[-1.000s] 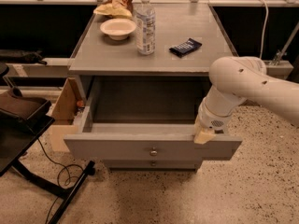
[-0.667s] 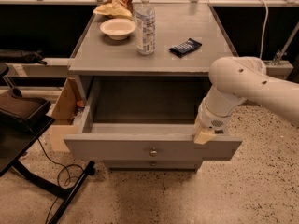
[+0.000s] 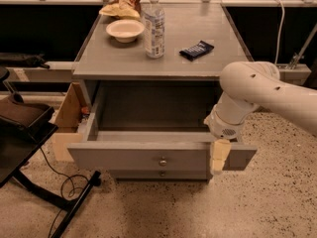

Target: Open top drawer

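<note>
The top drawer (image 3: 124, 157) of the grey cabinet stands pulled far out. Its grey inside (image 3: 148, 118) shows and looks empty. A small round metal knob (image 3: 162, 161) sits at the centre of its wide front panel. My gripper (image 3: 218, 157) is at the right end of that front panel, reaching down over its top edge from the white arm (image 3: 257, 90). A narrower drawer front with its own knob (image 3: 162, 173) shows just below.
On the cabinet top (image 3: 198, 66) stand a white bowl (image 3: 125, 30), a water bottle (image 3: 154, 26), a dark snack packet (image 3: 196, 49) and a chip bag (image 3: 121, 1). A cardboard box (image 3: 67, 123) is at the left. A black chair and stand (image 3: 29, 133) with a cable fill the lower left.
</note>
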`<act>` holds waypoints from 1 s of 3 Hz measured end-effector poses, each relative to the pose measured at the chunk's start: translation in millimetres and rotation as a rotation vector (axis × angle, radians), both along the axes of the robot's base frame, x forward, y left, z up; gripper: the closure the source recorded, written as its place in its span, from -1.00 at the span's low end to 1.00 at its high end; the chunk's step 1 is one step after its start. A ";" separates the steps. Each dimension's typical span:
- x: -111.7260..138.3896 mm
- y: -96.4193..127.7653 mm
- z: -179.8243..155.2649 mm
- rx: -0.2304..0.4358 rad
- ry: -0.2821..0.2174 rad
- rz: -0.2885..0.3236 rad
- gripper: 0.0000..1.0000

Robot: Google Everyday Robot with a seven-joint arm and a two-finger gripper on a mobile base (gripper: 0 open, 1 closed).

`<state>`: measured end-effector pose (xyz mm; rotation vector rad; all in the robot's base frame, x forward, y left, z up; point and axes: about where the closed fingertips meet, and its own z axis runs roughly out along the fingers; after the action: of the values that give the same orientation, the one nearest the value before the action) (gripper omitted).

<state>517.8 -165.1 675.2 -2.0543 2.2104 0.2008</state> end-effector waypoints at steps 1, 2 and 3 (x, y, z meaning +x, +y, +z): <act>0.0 0.0 -0.2 0.000 0.000 0.000 -1.00; -37.5 6.5 -25.4 0.021 0.091 -0.015 -0.64; -61.0 14.0 -34.6 0.030 0.151 -0.021 -0.15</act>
<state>456.8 -151.1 640.5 -2.0632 2.2971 0.3975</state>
